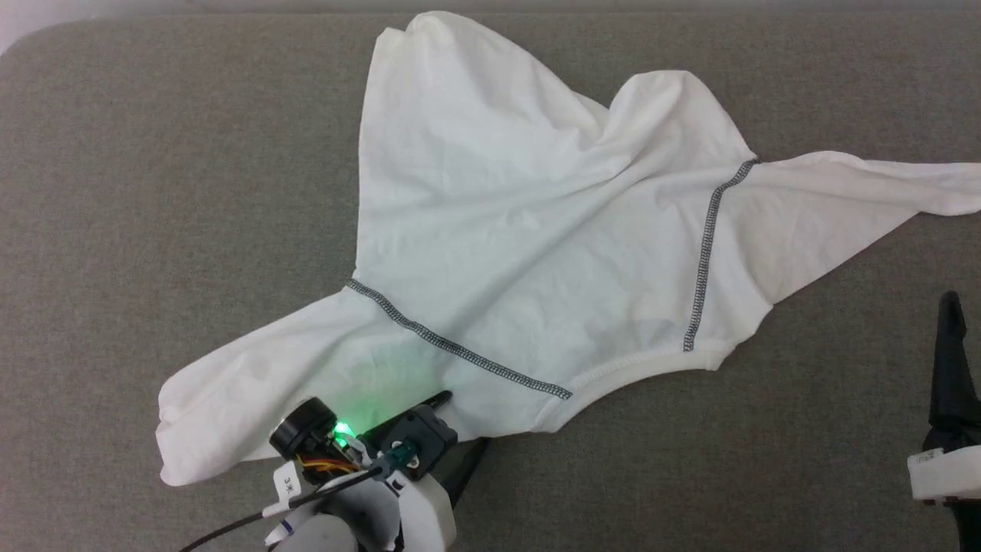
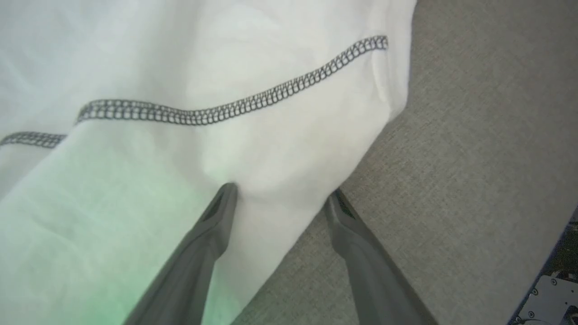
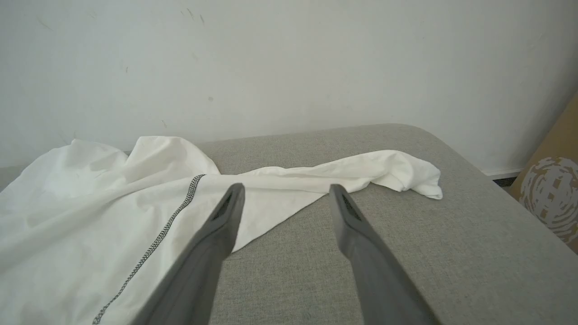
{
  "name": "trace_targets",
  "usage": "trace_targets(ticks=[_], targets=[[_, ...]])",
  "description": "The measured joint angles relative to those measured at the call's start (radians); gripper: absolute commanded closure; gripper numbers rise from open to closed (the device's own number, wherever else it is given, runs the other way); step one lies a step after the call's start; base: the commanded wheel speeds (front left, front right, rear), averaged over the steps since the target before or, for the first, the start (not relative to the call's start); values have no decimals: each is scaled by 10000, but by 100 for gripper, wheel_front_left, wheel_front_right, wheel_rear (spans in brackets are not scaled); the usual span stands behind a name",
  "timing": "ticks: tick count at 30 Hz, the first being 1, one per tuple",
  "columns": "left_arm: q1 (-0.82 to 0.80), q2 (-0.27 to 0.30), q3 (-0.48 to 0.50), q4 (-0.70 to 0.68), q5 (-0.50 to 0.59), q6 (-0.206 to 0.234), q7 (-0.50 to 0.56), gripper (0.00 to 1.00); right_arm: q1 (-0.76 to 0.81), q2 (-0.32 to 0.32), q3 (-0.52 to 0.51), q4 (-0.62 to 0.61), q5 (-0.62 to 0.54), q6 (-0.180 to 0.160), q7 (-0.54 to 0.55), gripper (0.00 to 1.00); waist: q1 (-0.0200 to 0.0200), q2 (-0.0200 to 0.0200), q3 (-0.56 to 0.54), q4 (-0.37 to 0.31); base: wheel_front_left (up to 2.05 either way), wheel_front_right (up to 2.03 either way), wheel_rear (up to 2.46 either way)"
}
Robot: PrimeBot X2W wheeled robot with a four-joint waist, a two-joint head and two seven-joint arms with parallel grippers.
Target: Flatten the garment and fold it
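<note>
No legible text except a short marking on the left gripper's white tag

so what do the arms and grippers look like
The left gripper and right gripper each have two long, tapered dark grey fingers on white plastic housings. The left housing carries a green light, orange wires, a black cable and a white tag.

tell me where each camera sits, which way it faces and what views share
Head view: on the head, looking down at the garment on the grey pad; left gripper lower left, right gripper lower right.
Left wrist view: on the left wrist, looking close along its open fingers at the garment's edge and a seam.
Right wrist view: on the right wrist, looking low across the pad to a wall; its open fingers point toward a sleeve.
Shared: head and left wrist views both show that seam.
</note>
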Motion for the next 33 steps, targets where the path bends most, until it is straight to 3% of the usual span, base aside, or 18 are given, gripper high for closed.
trace_targets(ticks=[1, 2, 10, 14, 21, 26, 33], targets=[[-37, -48, 21, 67, -65, 4, -23, 54, -9, 0, 0, -2, 17, 0, 10, 0, 0, 0, 22, 7, 0, 0, 0], [-68, -100, 44, 125, -88, 13, -98, 100, -14, 0, 4, -4, 50, 0, 10, 0, -1, 0, 43, 16, 0, 0, 0], [250, -663, 918, 219, -1340, 472, -1248, 100, -152, 0, 182, 4, 82, 0, 82, 0, 1, 0, -46, 117, 0, 0, 0], [927, -568, 1398, -339, -1814, 727, -1670, 100, -140, -4, 435, 12, 77, 0, 380, 0, 0, 0, -289, 190, 0, 0, 0], [1924, -194, 1868, -1338, -2067, 1198, -1703, 100, 243, 6, 1001, 196, 217, 0, 2044, 0, -2, 0, -572, 515, 0, 0, 0], [2089, -86, 1931, -1641, -2113, 1269, -1697, 100, 371, 4, 1093, 332, 336, 0, 3158, 0, -1, 0, -604, 796, 0, 0, 0], [2050, -163, 1722, -1755, -2196, 1252, -1668, 100, 247, 2, 1141, 895, 366, 0, 3864, 0, -1, 0, -409, 1044, 0, 0, 0]])
